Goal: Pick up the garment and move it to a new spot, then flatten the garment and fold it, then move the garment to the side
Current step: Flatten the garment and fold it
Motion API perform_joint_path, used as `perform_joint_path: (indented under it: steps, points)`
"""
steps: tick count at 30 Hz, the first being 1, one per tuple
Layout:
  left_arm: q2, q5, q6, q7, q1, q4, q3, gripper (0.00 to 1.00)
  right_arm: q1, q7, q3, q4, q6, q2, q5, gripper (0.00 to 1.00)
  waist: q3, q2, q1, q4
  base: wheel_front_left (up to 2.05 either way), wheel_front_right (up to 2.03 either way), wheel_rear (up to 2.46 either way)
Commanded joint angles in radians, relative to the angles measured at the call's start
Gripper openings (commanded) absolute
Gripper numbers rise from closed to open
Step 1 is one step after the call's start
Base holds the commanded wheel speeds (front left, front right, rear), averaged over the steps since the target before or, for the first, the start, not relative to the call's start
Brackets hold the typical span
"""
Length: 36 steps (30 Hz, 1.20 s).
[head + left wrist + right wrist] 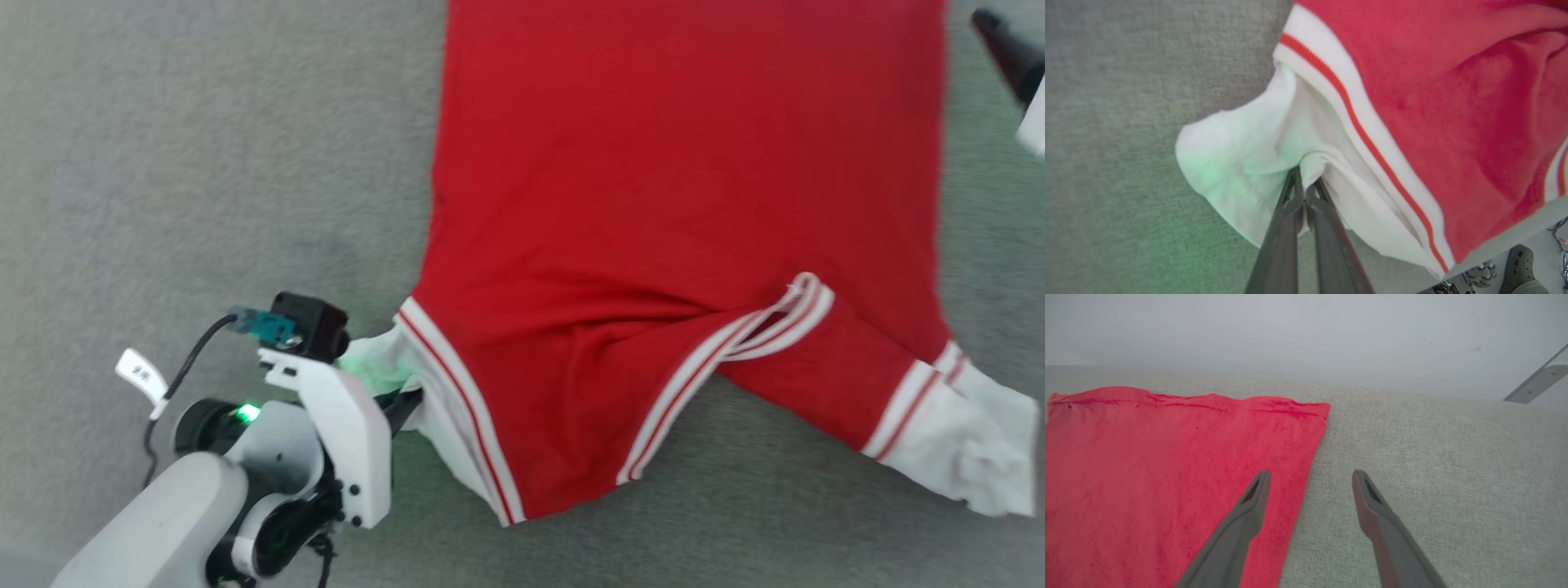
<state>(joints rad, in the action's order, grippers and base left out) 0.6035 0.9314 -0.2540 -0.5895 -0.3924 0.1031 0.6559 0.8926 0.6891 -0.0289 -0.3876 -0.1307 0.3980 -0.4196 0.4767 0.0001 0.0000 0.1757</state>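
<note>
The garment (653, 204) lies spread on the grey tabletop (204, 163), its collar (759, 327) toward me. My head view takes in both white sleeves. My left wrist view shows up close that my left jaws are pinched tight on the left sleeve (1241, 159). My right wrist view shows the far hem (1188, 402), with my right jaws wide and empty, straddling the garment's side edge.

A spread jersey (678, 204) covers the middle of the grey surface (163, 163), leaving open room along the left side and along the right side up to the far edge.
</note>
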Motion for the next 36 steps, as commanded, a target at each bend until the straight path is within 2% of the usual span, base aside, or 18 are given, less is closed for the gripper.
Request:
perform_joint_path:
  steps: [1,2,12,15,18,19,20,21,24,27,32,36]
  points:
    - [-0.018,-0.011,0.004,0.002,-0.016,-0.032,0.014,0.0,0.049,0.003,-0.003,-0.065,0.0,0.002,0.019,1.0,0.03,-0.0001,0.0,0.039,0.0,0.0,0.0]
    - [-0.018,-0.011,0.004,0.002,-0.016,-0.032,0.014,0.0,0.049,0.003,-0.003,-0.065,0.0,0.002,0.019,1.0,0.03,-0.0001,0.0,0.039,0.0,0.0,0.0]
    - [-0.093,-0.024,0.077,0.004,-0.077,-0.124,0.073,0.0,0.305,0.115,-0.076,-0.455,0.0,0.026,0.15,1.0,0.073,-0.0001,0.0,0.165,0.0,0.0,0.0]
    - [-0.104,-0.023,0.092,0.008,-0.084,-0.157,0.082,0.0,0.337,0.194,-0.117,-0.562,0.0,0.024,0.197,1.0,0.076,-0.0001,0.0,0.188,0.0,0.0,0.0]
    - [-0.11,-0.017,0.099,0.017,-0.084,-0.183,0.082,0.0,0.34,0.318,-0.132,-0.663,0.0,0.015,0.258,1.0,0.076,-0.0001,0.0,0.194,0.0,0.0,0.0]
    - [-0.112,-0.015,0.103,0.019,-0.084,-0.19,0.081,0.0,0.339,0.353,-0.129,-0.683,0.0,0.008,0.274,0.88,0.076,-0.0001,0.0,0.193,0.0,0.0,0.0]
    - [-0.115,-0.011,0.105,0.023,-0.084,-0.198,0.079,0.0,0.343,0.374,-0.127,-0.693,0.0,0.008,0.288,0.2,0.077,-0.0001,0.0,0.193,0.0,0.0,0.0]
    - [-0.116,-0.011,0.106,0.025,-0.085,-0.205,0.078,0.0,0.348,0.383,-0.126,-0.695,0.0,0.012,0.304,0.0,0.078,-0.0001,0.0,0.191,0.0,0.0,0.0]
    - [-0.119,-0.005,0.111,0.04,-0.091,-0.225,0.068,0.0,0.356,0.358,-0.13,-0.668,0.0,0.01,0.32,0.0,0.074,-0.0001,0.0,0.179,0.0,0.0,0.0]
    - [-0.109,-0.011,0.107,0.06,-0.094,-0.24,0.05,0.0,0.342,0.337,-0.085,-0.629,0.0,-0.006,0.304,0.0,0.064,-0.0001,0.0,0.148,0.0,0.0,0.0]
    - [-0.075,-0.014,0.094,0.078,-0.093,-0.247,0.022,0.0,0.281,0.312,0.037,-0.508,0.0,-0.025,0.188,0.0,0.038,-0.0001,0.0,0.074,0.0,0.0,0.0]
    - [-0.053,-0.009,0.087,0.078,-0.094,-0.24,0.006,0.0,0.194,0.325,0.153,-0.343,0.0,0.01,0.056,0.0,0.013,-0.0001,0.0,0.016,0.0,0.0,0.0]
